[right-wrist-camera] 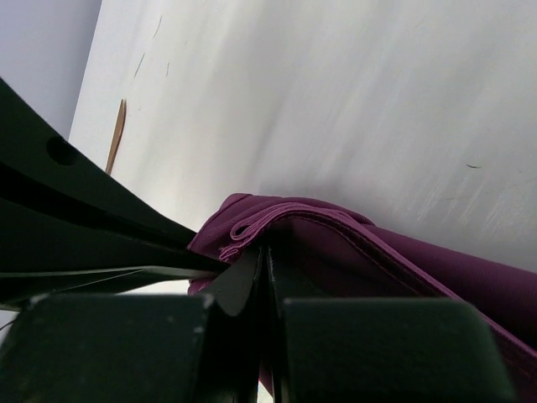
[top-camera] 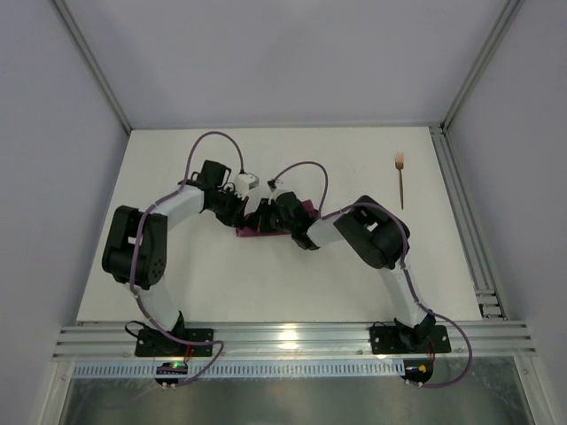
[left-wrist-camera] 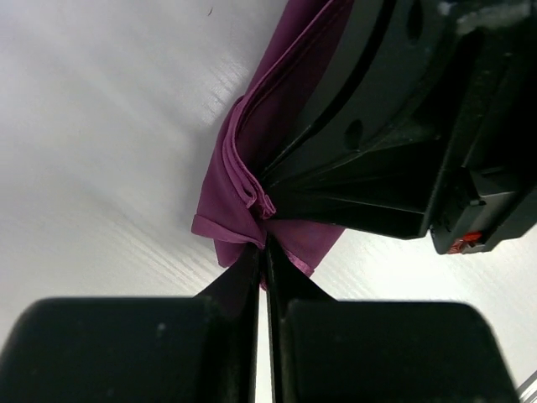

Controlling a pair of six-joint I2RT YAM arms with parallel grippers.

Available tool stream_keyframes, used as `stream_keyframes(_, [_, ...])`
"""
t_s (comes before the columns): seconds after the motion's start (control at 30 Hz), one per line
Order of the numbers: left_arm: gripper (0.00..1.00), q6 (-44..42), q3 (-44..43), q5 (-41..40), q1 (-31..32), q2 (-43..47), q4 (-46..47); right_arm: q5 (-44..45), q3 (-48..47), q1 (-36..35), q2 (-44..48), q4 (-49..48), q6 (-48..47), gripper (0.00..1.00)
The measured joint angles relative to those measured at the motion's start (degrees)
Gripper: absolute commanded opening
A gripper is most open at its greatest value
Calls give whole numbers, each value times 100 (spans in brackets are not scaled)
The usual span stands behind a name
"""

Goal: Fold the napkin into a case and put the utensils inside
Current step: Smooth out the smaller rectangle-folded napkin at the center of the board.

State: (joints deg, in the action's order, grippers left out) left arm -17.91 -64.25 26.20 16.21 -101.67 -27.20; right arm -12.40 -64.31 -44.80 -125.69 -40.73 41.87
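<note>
the napkin (top-camera: 252, 234), a plain maroon-purple square of soft cloth, lies folded into a narrow layered bundle on the white tabletop (top-camera: 310, 283). it sits near the middle, a little toward the far side. from above most of it is hidden by the two black pincers that meet over it. only a strip of purple shows along its near left edge, and a corner shows at its far right, beside the right arm's wrist.

the left pincer (left-wrist-camera: 264, 245) reaches in from the left. its two fingers are pressed together with the end of the napkin nipped between the tips, and several stacked cloth edges show just beyond them. the right pincer (right-wrist-camera: 264, 252) reaches in from the right. its fingers are likewise drawn tight together on the napkin's layered edge, and a small curl of hems shows just left of the tips. the two pincers are very close to one another, and each one's black body fills one side of the other's wrist view.

well apart from them, toward the far right of the tabletop, lies a slim copper-coloured metal fork (top-camera: 401, 180). its tines point to the far side and its handle to the near side. it rests on bare tabletop and touches nothing.
</note>
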Motion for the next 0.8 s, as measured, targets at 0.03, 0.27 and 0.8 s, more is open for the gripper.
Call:
stream_keyframes(0.03, [0, 0, 7, 31, -7, 7, 9, 0, -11, 0, -17, -4, 42, 4])
stream_keyframes(0.27, [0, 2, 184, 385, -17, 470, 61, -76, -87, 2, -184, -221, 404, 4])
stream_keyframes(0.8, [0, -192, 181, 293, -39, -2, -138, -81, -157, 44, -184, -46, 605, 4])
